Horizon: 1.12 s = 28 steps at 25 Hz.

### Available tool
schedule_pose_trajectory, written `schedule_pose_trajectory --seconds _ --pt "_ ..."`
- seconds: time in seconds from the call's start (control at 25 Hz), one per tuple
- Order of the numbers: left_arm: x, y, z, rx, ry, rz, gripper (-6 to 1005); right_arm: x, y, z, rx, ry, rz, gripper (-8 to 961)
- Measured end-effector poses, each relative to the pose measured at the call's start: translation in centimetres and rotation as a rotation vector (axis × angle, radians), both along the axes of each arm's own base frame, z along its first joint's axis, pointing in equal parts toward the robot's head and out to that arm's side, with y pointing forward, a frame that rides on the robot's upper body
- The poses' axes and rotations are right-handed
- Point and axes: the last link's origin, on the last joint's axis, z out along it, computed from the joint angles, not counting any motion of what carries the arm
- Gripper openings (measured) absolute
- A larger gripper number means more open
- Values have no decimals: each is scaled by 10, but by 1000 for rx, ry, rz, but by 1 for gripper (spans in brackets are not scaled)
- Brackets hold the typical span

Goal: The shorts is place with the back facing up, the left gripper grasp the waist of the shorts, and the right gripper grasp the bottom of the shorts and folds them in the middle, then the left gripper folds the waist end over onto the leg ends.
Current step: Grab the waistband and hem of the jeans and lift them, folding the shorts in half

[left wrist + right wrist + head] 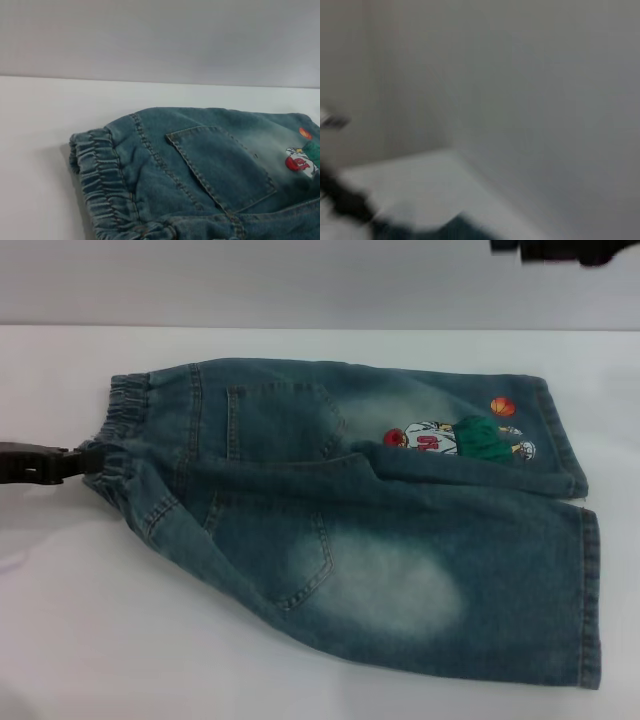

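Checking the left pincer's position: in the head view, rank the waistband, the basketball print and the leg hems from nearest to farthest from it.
From the left pincer:
1. Waistband, at the pincer, on the shorts' left end.
2. Basketball print, far side, towards the right.
3. Leg hems, right end, farthest.

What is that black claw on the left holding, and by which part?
The left claw grips the shorts by the ruffled elastic waistband, near its middle. The right claw is up at the far edge, away from the cloth, holding nothing visible.
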Motion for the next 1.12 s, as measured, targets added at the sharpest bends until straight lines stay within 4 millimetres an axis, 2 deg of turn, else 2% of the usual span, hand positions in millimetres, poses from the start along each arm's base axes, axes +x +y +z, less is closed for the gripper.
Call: schedule_pose_trajectory --seconds 0.2,0.48,0.76,1.12 --pt "1 1 1 5 -3 -4 46 -8 -22 -1 -200 -164 46 570" --pt "1 1 0 6 -4 -6 46 -5 -44 -9 -422 -334 56 570" --pt "3 3 -1 9 -3 -12 46 11 -55 -24 -548 -471 5 570" --pt "9 10 -2 20 5 -30 46 33 -64 -44 -686 -539 -81 570"
